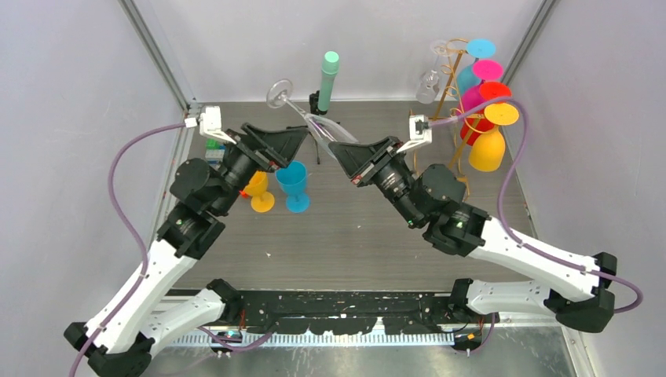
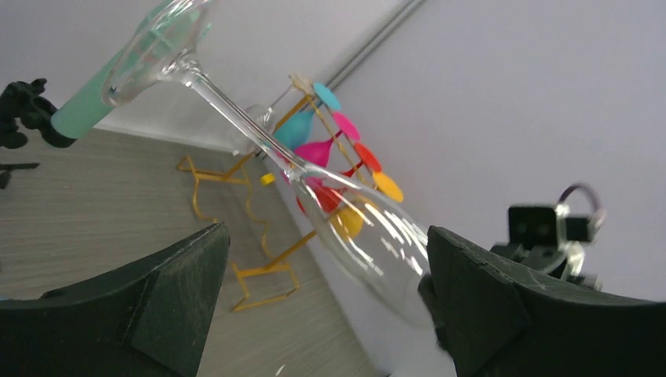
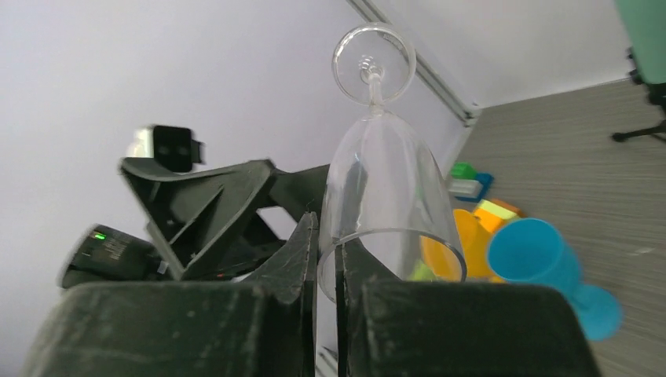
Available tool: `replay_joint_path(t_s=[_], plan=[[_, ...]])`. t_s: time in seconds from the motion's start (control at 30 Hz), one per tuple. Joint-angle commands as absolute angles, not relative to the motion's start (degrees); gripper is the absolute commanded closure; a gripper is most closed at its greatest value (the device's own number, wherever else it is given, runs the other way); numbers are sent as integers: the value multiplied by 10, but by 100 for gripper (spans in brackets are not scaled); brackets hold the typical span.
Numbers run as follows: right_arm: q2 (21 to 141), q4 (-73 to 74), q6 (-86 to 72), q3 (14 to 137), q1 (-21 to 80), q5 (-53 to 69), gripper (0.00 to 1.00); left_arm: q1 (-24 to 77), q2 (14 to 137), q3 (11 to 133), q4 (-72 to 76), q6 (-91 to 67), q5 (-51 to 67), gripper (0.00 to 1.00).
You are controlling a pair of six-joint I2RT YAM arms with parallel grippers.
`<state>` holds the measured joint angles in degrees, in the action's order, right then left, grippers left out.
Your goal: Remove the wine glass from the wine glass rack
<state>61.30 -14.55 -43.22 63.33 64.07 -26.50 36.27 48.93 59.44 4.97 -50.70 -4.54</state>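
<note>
A clear wine glass (image 1: 314, 122) is held tilted in mid-air at table centre, foot up and to the back left. My right gripper (image 1: 336, 148) is shut on the glass's rim, one finger inside the bowl and one outside; this shows in the right wrist view (image 3: 327, 251) with the glass (image 3: 383, 181) above the fingers. My left gripper (image 1: 300, 140) is open; in the left wrist view (image 2: 326, 271) its jaws stand wide apart, either side of the bowl (image 2: 369, 236). The gold wire wine glass rack (image 1: 453, 86) stands at the back right.
Coloured glasses (image 1: 487, 102) and one clear glass (image 1: 428, 82) hang on the rack. A blue goblet (image 1: 295, 185) and an orange goblet (image 1: 260, 193) stand under the left arm. A black tripod with a mint-green cylinder (image 1: 328, 75) stands at back centre. Small blocks (image 1: 214, 146) lie at the left.
</note>
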Motion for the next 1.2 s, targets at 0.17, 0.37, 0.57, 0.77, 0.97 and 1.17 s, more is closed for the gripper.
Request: replay_joint_path(t_s=[0.17, 0.37, 0.57, 0.77, 0.97, 1.17], plan=[[583, 256, -294, 833, 643, -277, 100, 364, 423, 686, -191, -254, 45, 0], [632, 545, -272, 955, 643, -276, 100, 364, 404, 664, -221, -221, 12, 0], [691, 661, -265, 995, 643, -260, 100, 364, 403, 651, -263, -207, -23, 0], [820, 754, -220, 1069, 642, -164, 100, 364, 385, 619, -296, -219, -59, 0], [943, 798, -184, 1153, 580, -83, 100, 364, 351, 592, -301, -223, -67, 0], [1022, 788, -166, 1189, 521, -16, 100, 364, 308, 564, -313, -225, -86, 0]])
